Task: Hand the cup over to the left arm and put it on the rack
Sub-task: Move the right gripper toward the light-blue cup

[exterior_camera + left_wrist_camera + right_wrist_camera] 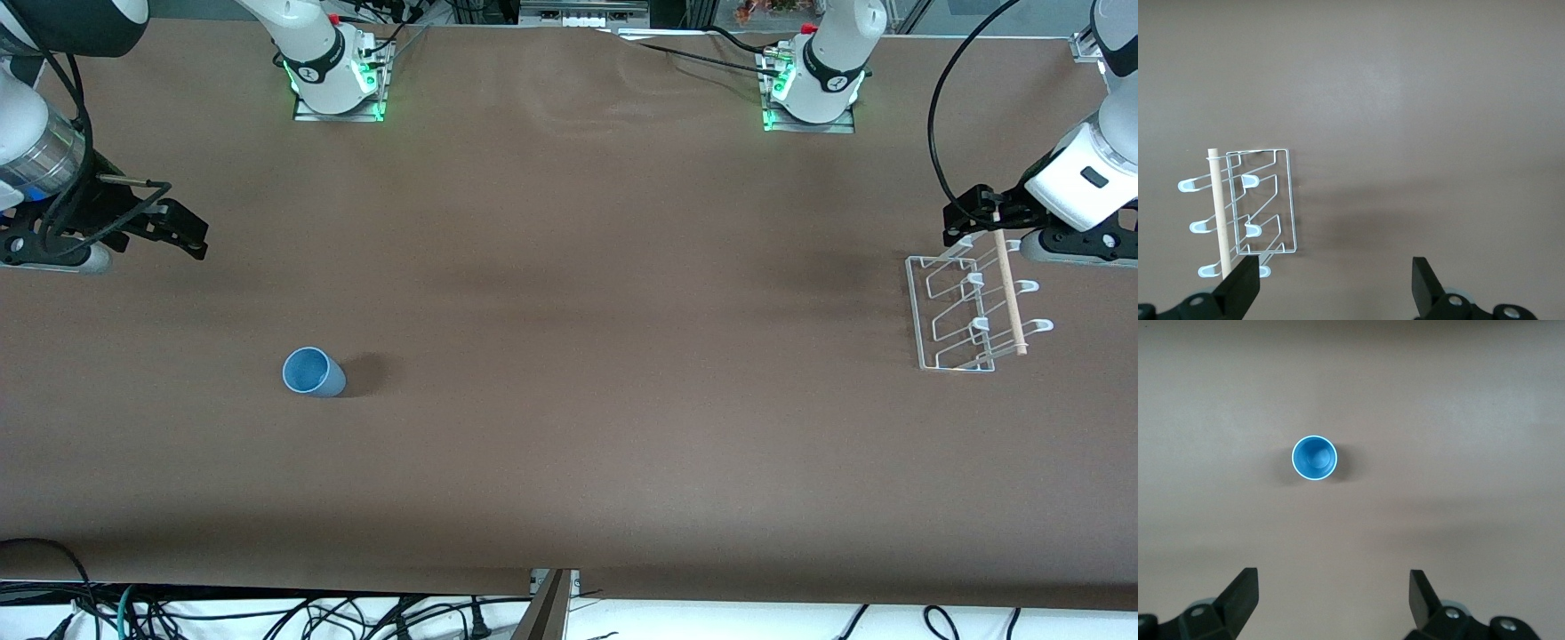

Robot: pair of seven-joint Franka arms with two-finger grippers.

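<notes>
The light-blue cup (313,372) stands upright, mouth up, on the brown table toward the right arm's end; it also shows in the right wrist view (1315,458). My right gripper (182,233) is open and empty, up above the table and apart from the cup; it shows too in the right wrist view (1335,593). The white wire rack (965,313) with its wooden dowel (1009,289) stands toward the left arm's end; it also shows in the left wrist view (1261,203). My left gripper (971,215) is open and empty over the rack's edge nearest the robot bases, as in the left wrist view (1336,280).
The two arm bases (336,80) (813,89) stand along the table's edge by the robots. A black cable (938,116) loops from the left wrist. Loose cables (267,613) lie below the table's front edge. The brown tabletop (605,356) lies bare between cup and rack.
</notes>
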